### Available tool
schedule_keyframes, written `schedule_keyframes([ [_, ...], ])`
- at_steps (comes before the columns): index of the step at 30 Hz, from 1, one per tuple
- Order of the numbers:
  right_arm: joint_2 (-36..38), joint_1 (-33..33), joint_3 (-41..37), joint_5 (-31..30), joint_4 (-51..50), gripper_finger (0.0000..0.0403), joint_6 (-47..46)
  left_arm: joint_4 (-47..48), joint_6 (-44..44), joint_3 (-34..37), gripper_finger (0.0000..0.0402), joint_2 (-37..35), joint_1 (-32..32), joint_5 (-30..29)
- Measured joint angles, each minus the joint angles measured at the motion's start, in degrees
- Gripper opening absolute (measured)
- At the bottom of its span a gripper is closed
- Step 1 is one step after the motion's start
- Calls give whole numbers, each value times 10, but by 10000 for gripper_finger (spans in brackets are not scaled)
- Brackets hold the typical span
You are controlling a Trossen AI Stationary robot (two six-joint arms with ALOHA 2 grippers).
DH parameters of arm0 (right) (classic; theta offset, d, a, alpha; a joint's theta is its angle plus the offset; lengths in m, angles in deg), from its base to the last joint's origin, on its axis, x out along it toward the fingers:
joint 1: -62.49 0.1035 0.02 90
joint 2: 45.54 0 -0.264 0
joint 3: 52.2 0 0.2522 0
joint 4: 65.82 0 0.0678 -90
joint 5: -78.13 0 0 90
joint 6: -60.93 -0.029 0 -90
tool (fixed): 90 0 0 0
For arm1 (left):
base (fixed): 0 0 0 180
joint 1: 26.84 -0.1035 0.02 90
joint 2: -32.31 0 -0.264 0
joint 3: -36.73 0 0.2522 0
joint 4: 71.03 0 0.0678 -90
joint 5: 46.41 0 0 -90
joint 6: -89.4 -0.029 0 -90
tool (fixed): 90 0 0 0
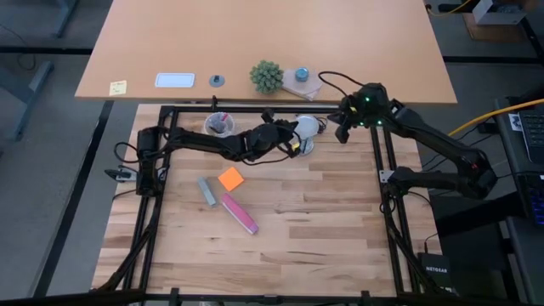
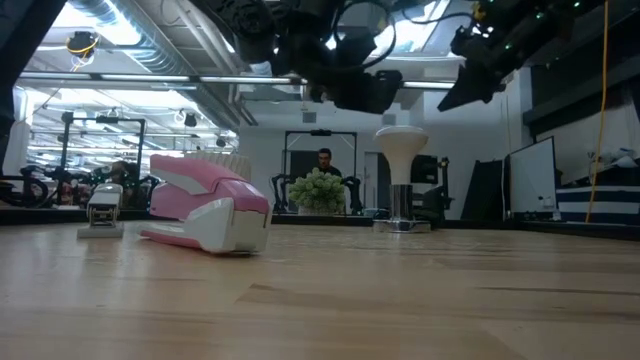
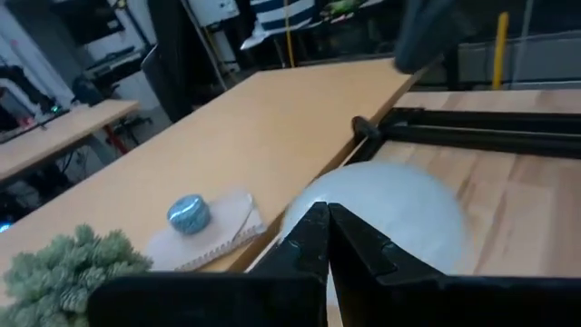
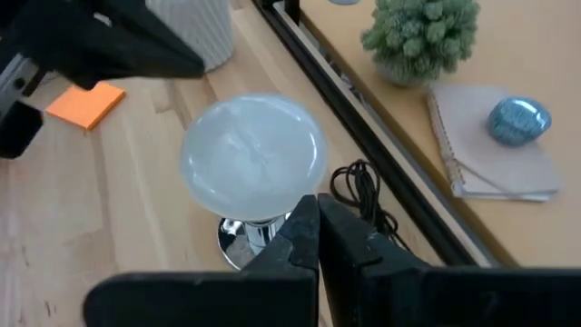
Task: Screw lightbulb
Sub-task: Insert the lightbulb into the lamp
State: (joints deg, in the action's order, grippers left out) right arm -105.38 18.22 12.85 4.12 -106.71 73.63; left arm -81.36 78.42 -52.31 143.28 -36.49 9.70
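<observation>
**Inspector A:** Status of the lightbulb?

**Inspector B:** It stands upright in the chrome socket near the table's far edge, black cord beside it. Left gripper hovers just beside it, fingers pressed together, holding nothing. Right gripper sits above and near, likewise closed and empty.

**Inspector A:** Step in hand?

**Inspector B:** Judged: bulb seated, tightness unconfirmed. Next move calls for one gripper to part its fingers, straddle the globe and twist, gently, as frosted glass may slip.
</observation>
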Motion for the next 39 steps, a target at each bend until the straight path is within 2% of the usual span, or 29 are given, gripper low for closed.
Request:
schedule_keyframes([
  [9,0,0,0,0,16,3,58,14,-26,0,0,-15,34,12],
  [11,-7,0,0,0,34,3,65,13,-24,0,0,-15,37,47],
  [15,-21,0,0,0,67,3,73,30,-3,0,0,-15,36,169],
  [17,-28,0,0,4,78,3,87,48,4,0,0,-15,34,201],
  [23,-59,0,0,37,110,3,116,81,33,0,0,-15,19,203],
  [30,-106,0,0,37,121,3,116,91,44,0,0,-15,1,202],
  [39,-123,0,0,42,121,3,111,130,45,0,0,-15,-24,202],
])
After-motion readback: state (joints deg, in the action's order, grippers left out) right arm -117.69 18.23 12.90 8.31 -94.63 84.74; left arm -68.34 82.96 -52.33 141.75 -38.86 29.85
